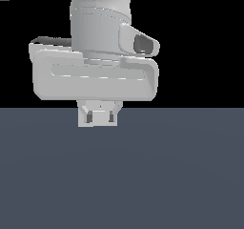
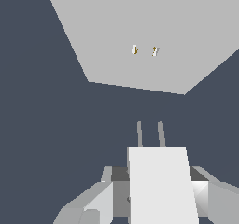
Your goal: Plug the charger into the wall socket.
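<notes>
Between the closed fingers of the gripper (image 2: 158,197) sits the charger (image 2: 161,185) (prongs forward), apart from the wall socket (image 2: 144,36).

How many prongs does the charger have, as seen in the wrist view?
2. The prongs stand side by side at the charger's front end, one beside the other, both pointing toward the socket. More may be hidden behind the charger's body.

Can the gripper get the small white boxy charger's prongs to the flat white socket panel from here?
Probably yes: the gripper holds the charger, prongs facing the socket panel, with nothing visible between them.
</notes>
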Controlling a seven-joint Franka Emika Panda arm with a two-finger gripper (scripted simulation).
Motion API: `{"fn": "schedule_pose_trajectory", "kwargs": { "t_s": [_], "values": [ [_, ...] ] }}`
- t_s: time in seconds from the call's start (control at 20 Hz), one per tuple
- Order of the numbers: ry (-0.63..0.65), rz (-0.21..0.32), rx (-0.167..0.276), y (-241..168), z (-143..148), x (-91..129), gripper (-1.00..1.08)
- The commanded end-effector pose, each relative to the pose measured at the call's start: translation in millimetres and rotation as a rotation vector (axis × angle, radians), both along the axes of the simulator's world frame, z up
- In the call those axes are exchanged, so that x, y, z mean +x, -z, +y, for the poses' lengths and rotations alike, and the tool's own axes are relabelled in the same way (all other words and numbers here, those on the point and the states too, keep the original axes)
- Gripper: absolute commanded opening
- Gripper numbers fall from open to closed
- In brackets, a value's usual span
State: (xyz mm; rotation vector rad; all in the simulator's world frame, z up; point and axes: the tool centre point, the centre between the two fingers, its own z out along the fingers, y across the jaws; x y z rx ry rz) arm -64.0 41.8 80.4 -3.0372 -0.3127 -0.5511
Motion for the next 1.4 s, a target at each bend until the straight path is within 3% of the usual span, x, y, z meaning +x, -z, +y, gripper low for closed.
{"fn": "schedule_pose_trajectory", "kwargs": {
  "t_s": [0.0, 0.65, 1.35],
  "values": [
    [0.032, 0.0, 0.0, -4.5, 3.4, 1.3, -1.0],
    [0.137, 0.005, -0.002, -18.0, 14.6, 6.1, -1.0],
    [0.154, 0.006, -0.003, -19.8, 16.1, 7.7, -1.0]
  ]
}}
